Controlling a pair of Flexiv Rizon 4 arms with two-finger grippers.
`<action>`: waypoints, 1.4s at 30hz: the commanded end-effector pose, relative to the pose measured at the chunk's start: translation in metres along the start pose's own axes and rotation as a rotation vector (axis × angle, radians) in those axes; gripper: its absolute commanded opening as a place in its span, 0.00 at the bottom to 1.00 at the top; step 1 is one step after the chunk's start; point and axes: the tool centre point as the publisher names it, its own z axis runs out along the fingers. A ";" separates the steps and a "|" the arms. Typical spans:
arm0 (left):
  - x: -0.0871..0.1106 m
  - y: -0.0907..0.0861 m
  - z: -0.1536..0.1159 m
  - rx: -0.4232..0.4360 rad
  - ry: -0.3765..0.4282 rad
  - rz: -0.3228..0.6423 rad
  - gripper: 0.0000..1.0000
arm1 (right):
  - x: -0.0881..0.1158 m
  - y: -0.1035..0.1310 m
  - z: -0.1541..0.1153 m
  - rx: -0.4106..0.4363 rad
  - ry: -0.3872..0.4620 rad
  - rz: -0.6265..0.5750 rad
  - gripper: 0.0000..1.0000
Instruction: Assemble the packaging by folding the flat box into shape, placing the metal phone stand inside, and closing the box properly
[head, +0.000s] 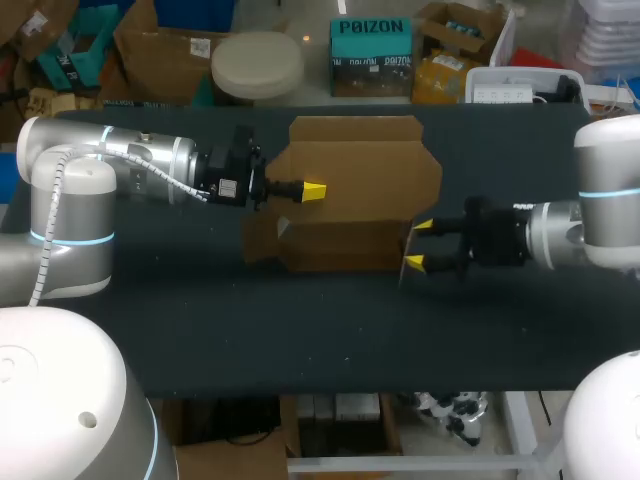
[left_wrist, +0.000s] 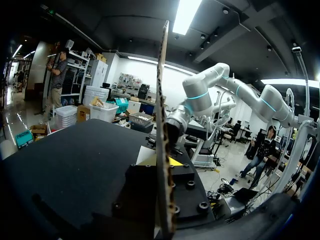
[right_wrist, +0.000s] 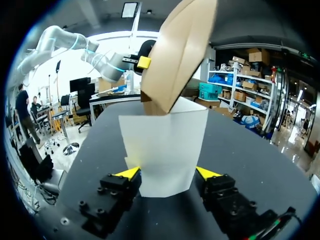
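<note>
Left arm comes in from the left, well above the dark desk (head: 200, 330). Left tool (head: 312, 190) is clenched on a panel of the brown cardboard box (head: 355, 165). In the head view one yellow tip lies on the cardboard near its left edge. In the left wrist view the panel is edge-on, running straight out between the two tips, one tip against each face.

Box sits mid-desk, between the two tools. It is half-formed: a broad panel with clipped corners toward the far side, a lower wall facing the near edge, and a small side flap at the left end. Not squared up; top open.

At the box's right end a white flap (right_wrist: 165, 145) juts out toward the right arm. Right tool (head: 420, 244) is released, fingers spread wide, with the flap lying between them. Whether the tips graze the flap's edges cannot be told; nothing is squeezed.

Metal phone stand: not seen in any view.

Step judged: folding the flat box into shape, early on. Loading the stand and closing are not yet begun.

The next move probably calls for the left tool to anchor its panel while the right tool pushes or tucks the end flap inward to square that end. The push should follow the crease; thin card is likely to bow or crumple if pressed off-line.
</note>
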 end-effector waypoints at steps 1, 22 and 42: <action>-0.001 0.004 0.001 -0.003 0.004 -0.001 0.00 | -0.003 0.001 0.005 -0.002 0.036 -0.003 0.71; -0.001 0.004 0.001 -0.003 0.004 -0.001 0.00 | 0.003 0.005 0.027 -0.003 -0.049 0.017 0.67; -0.001 0.004 0.001 -0.003 0.004 -0.001 0.00 | -0.004 0.006 0.034 -0.005 -0.247 0.129 0.64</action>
